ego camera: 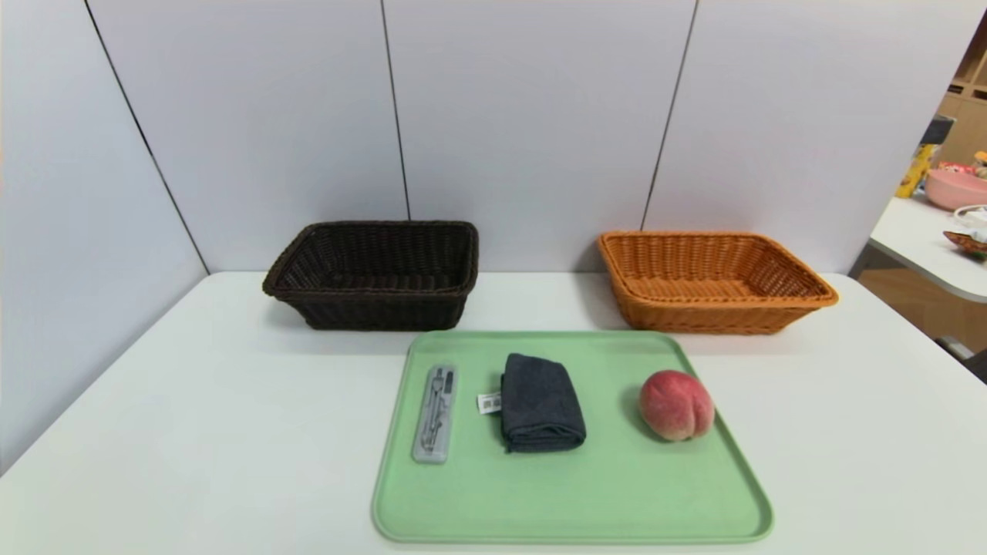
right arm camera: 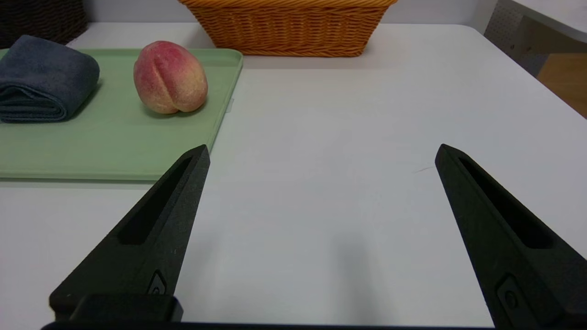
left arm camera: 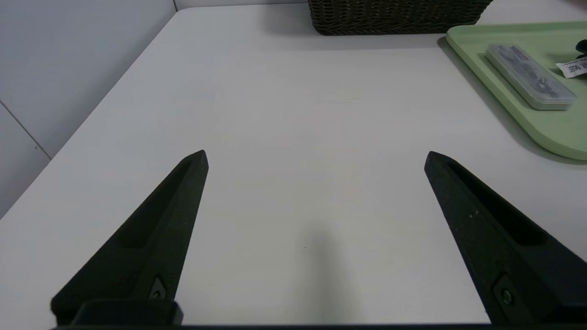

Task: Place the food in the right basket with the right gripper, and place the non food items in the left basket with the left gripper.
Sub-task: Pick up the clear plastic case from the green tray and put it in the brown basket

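A pink-red peach (ego camera: 676, 405) (right arm camera: 169, 76), the food, rests on the right part of a green tray (ego camera: 617, 493). A dark folded cloth (ego camera: 540, 402) (right arm camera: 43, 78) lies mid-tray, and a grey clear case (ego camera: 436, 412) (left arm camera: 529, 75) lies at the tray's left. The dark brown left basket (ego camera: 375, 271) and the orange-tan right basket (ego camera: 709, 279) stand behind the tray, both with nothing in them. My left gripper (left arm camera: 316, 156) hovers open over bare table left of the tray. My right gripper (right arm camera: 322, 151) hovers open over bare table right of the tray. Neither arm shows in the head view.
Grey wall panels close off the back and left of the white table (ego camera: 193, 432). Off to the right stands another table (ego camera: 925, 247) with a pink bowl (ego camera: 956, 187) and clutter. A white tag (ego camera: 489, 402) sticks out of the cloth.
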